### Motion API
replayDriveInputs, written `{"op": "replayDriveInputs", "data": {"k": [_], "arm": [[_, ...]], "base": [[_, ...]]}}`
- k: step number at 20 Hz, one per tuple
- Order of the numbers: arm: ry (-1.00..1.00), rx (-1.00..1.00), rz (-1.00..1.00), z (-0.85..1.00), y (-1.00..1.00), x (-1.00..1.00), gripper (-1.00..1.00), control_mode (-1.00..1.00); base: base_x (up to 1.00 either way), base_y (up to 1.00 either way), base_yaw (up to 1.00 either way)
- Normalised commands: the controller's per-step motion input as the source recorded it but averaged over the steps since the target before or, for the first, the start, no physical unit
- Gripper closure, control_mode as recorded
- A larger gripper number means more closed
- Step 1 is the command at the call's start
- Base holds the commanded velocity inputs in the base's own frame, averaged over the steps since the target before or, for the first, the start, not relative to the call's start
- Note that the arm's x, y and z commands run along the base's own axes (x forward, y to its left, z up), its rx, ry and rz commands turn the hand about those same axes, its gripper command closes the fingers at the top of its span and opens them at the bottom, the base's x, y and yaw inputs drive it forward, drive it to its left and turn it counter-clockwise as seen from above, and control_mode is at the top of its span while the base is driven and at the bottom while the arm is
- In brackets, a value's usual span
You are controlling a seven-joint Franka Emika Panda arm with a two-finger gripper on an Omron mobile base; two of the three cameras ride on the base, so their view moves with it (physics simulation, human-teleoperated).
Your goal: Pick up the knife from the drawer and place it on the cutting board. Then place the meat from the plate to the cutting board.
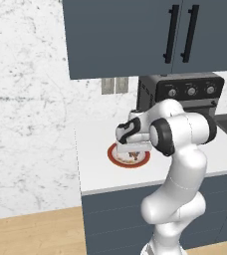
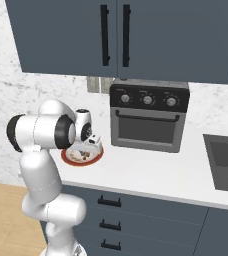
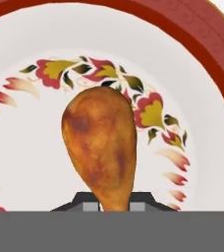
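A round white plate (image 1: 110, 155) (image 2: 67, 158) (image 3: 182, 29) with a red rim and flower pattern sits on the white counter near its left end. On it lies the meat (image 3: 101, 142) (image 1: 132, 156), an orange-brown drumstick. My gripper (image 1: 132, 152) (image 2: 88, 150) (image 3: 115, 204) points straight down over the plate, and its dark fingertips (image 3: 90, 203) press on either side of the meat's narrow end. The knife and the cutting board are out of view.
A black toaster oven (image 1: 185, 92) (image 2: 148, 122) stands on the counter behind and to the right of the plate. A dark sink (image 2: 226, 160) lies far right. Shut drawer fronts with black handles (image 2: 109, 201) run below the counter. Upper cabinets (image 2: 111, 35) hang overhead.
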Motion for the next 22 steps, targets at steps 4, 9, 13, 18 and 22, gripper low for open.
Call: {"op": "replayDriveInputs", "data": {"k": [4, 9, 13, 18, 22], "arm": [[-0.01, 0.00, 0.00, 0.03, -0.27, -0.36, 1.00, -1.00], [-0.27, 0.02, 0.00, 0.87, -0.27, -1.00, 1.00, -1.00], [-0.28, 0.03, 0.00, 1.00, -0.04, -1.00, 1.00, -1.00], [-0.05, 0.03, 0.00, 1.00, 0.00, -1.00, 1.00, -1.00], [0.06, 0.05, 0.00, 1.00, -0.02, -1.00, 1.00, -1.00]], "base": [[0.00, 0.00, 0.00], [0.00, 0.00, 0.00], [0.00, 0.00, 0.00], [0.00, 0.00, 0.00], [0.00, 0.00, 0.00]]}}
